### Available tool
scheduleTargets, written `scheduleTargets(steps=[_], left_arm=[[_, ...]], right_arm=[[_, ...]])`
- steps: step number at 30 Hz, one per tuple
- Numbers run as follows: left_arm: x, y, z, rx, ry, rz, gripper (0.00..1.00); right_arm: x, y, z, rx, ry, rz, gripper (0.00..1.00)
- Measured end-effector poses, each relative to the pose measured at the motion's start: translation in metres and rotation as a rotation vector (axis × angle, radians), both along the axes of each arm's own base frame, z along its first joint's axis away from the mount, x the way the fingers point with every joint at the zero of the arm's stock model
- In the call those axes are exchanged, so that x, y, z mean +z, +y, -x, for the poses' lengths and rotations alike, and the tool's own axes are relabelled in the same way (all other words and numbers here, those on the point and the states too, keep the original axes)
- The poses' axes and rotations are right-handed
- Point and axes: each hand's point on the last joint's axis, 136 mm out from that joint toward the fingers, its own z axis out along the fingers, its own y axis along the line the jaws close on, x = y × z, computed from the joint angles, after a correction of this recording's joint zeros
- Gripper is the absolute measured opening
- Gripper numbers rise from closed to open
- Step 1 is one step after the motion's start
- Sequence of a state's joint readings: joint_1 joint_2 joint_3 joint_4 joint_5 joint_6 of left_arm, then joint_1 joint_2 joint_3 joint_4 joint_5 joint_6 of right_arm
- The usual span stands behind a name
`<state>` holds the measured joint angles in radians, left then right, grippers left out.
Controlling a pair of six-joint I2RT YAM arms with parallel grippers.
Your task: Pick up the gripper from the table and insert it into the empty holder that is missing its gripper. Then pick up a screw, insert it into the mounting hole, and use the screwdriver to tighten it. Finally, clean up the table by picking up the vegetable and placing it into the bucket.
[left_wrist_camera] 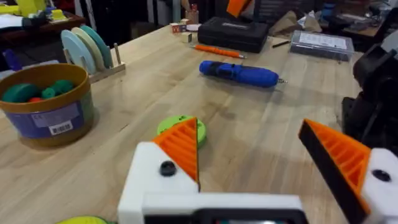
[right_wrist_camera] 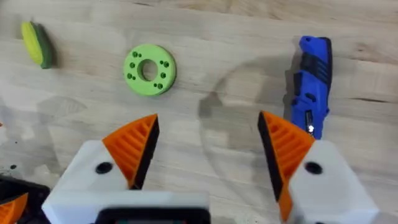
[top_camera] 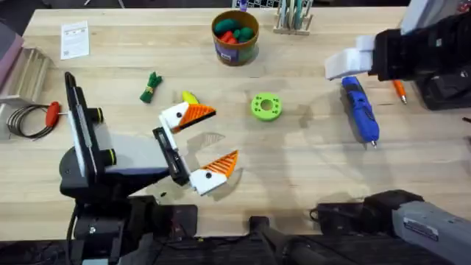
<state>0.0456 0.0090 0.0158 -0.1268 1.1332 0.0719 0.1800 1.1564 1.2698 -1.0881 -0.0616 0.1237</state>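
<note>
Looking down from overhead: blue screwdriver (top_camera: 360, 109) lying flat on the counter (top_camera: 309, 162) at the far right, chunky ribbed body, short metal bit pointing toward the near edge. Round bucket (top_camera: 235, 35) at the far middle, orange rim, purple label, red and green pieces inside. Green disc (top_camera: 266, 106) near the centre, green vegetable (top_camera: 151, 87) and a yellow piece (top_camera: 189, 97) off to the left. Left tool (top_camera: 204, 141) low over the counter left of centre, white mounts with orange fingers spread wide. White part of the right arm hovering just beside the screwdriver's far end.

Switching to the left wrist: left tool (left_wrist_camera: 261, 149) spread, orange ribbed fingers (left_wrist_camera: 181, 146) well apart, black screw heads in the white mounts. Beyond them the green disc (left_wrist_camera: 180, 127), then the screwdriver (left_wrist_camera: 239, 73) lying sideways. Bucket (left_wrist_camera: 46, 106) seen side-on, barcode sticker on the label, something overhead hides.

Over to the right wrist: right tool (right_wrist_camera: 208, 146) spread wide above bare wood. Screwdriver (right_wrist_camera: 311, 78) just beyond one finger, black side panel visible. Disc (right_wrist_camera: 149, 69) with its ring of small holes, plain from straight above. Yellow piece (right_wrist_camera: 38, 43) with a green edge.
</note>
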Motion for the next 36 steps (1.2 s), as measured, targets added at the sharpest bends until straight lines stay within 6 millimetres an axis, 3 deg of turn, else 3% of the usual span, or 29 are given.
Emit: scheduleTargets(steps=[9,13,14,26,36], left_arm=[[0.0,0.0,0.0,0.0,0.001,0.0,0.986],[0.0,0.0,0.0,0.0,0.0,0.0,0.366],[0.0,0.0,0.0,0.0,-0.003,-0.001,0.019],[0.0,0.0,0.0,0.0,-0.003,-0.001,0.004],[0.0,0.0,0.0,0.0,-0.003,-0.001,0.004]], right_arm=[[-0.001,0.0,0.001,-0.001,0.005,0.001,0.956],[-0.001,-0.001,0.002,-0.001,0.009,0.001,0.957],[-0.001,-0.001,0.002,-0.001,0.008,0.001,0.957],[-0.001,-0.007,-0.002,-0.026,0.001,0.002,0.96],[-0.031,-0.058,-0.022,-0.15,0.097,0.104,0.961]])
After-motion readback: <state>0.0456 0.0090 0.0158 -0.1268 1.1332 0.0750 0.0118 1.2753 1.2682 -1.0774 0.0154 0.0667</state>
